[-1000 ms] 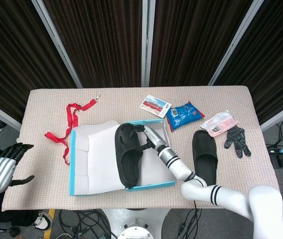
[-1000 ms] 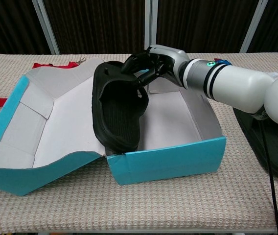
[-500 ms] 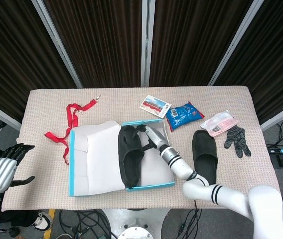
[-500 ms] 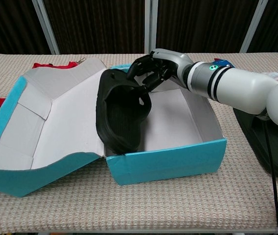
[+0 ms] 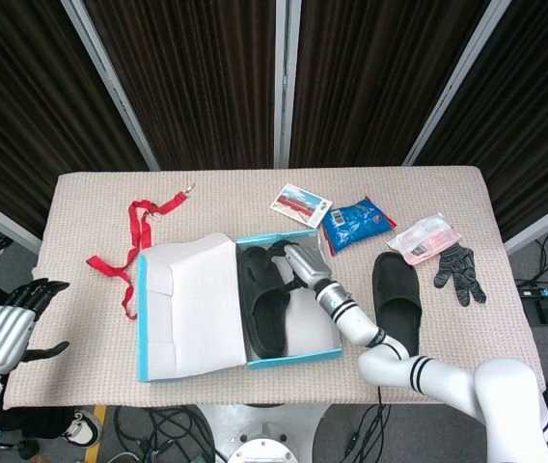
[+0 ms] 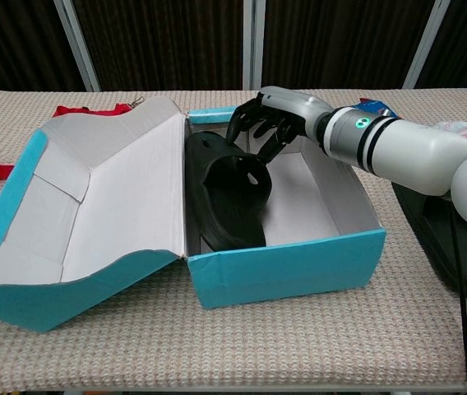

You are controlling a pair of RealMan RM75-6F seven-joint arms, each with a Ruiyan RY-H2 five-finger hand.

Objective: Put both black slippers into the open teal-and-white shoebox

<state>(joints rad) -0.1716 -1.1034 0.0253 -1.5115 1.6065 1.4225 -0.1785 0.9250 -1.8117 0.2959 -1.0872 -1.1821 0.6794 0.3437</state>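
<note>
Dark ribbed curtains hang behind a table (image 5: 91,207) covered in a beige woven cloth. On it sits the open teal-and-white shoebox (image 5: 324,353), its white-lined lid (image 6: 94,206) folded out flat to the left. One black slipper (image 6: 229,202) lies sole-down inside the box, against the lid side. The right hand (image 6: 270,123) reaches over the right wall of the box, its fingers (image 6: 246,127) curled down onto the slipper's strap at the far end; whether they grip it or only touch it is not clear. The second black slipper (image 5: 396,299) lies on the cloth just right of the box, with the right forearm crossing between them. Beyond it are a black glove (image 5: 458,269) and a pink-and-white packet (image 5: 426,237), touching each other. A blue snack bag (image 5: 358,223) and a small card (image 5: 302,204) lie behind the box, and a red ribbon (image 5: 129,246) trails off its left side. The left hand (image 5: 9,328) hangs off the table's near left corner, fingers spread, holding nothing.
</note>
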